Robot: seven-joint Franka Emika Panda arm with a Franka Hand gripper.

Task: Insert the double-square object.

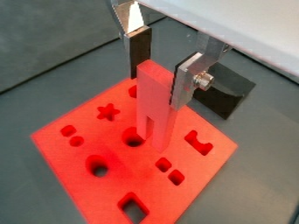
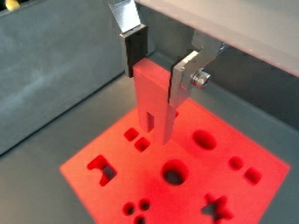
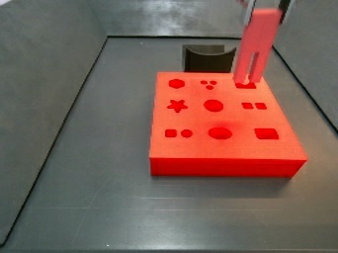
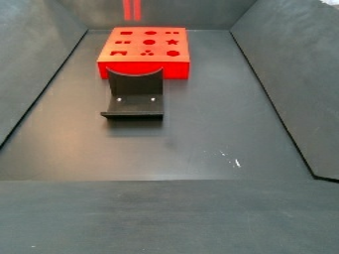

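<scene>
In both wrist views I see the gripper (image 1: 163, 59) clamped on the double-square object (image 1: 153, 101), its silver fingers (image 1: 191, 80) pressing either side of the upright red peg above the red block (image 1: 70, 153). The groove between the peg's two bars shows near its lower end in a wrist view (image 2: 153, 121), and also from the side. In a side view the peg (image 3: 256, 47) hangs over the block's (image 3: 224, 148) 2 o'clock area, its tip well above the surface. The fingers are cut off there. In a side view, only a sliver of peg (image 4: 133, 9) shows at 12 o'clock, with the dark curved holder (image 4: 134, 95) just beside the block (image 4: 146, 67).
</scene>
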